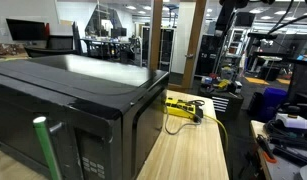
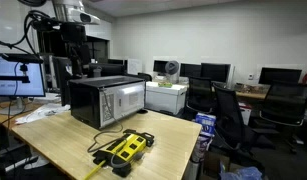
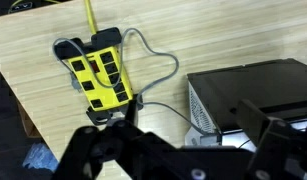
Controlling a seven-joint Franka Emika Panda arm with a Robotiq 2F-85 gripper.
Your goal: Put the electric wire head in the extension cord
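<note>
Wrist view shows one extension cord (image 3: 98,70) near one microwave (image 3: 255,85).

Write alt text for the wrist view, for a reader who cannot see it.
A yellow extension cord with dark sockets lies on a light wooden table, and a grey wire loops beside it. A black microwave sits to its right, and the dark pincer, open, fills the bottom edge.
</note>
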